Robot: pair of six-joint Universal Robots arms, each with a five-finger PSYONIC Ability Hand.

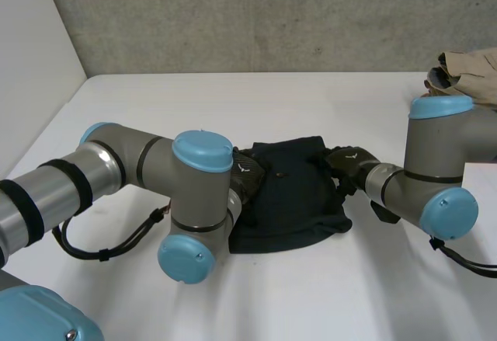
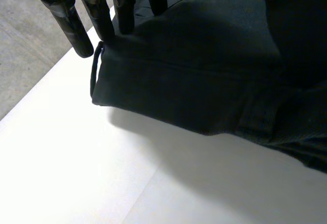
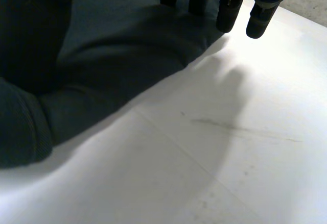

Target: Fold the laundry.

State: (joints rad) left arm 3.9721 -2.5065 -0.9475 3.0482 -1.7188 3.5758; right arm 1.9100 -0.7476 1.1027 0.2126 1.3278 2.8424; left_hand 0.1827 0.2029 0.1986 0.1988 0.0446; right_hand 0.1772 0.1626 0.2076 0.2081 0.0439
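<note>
A dark navy garment (image 1: 291,197) lies folded into a compact bundle at the middle of the white table (image 1: 233,108). My left hand (image 1: 247,175) rests at the garment's left edge; in its own wrist view its straight fingers (image 2: 104,15) touch the top of the folded cloth (image 2: 204,76) near a small loop at the corner. My right hand (image 1: 348,164) is at the garment's right edge; its straight fingers (image 3: 227,9) lie over the cloth's border (image 3: 117,60), some past it above the table. Both hands are open and hold nothing.
A beige crumpled cloth (image 1: 470,73) lies at the table's far right edge. A grey wall stands behind the table. Bare table surface (image 3: 230,147) stretches in front of the garment and to both sides.
</note>
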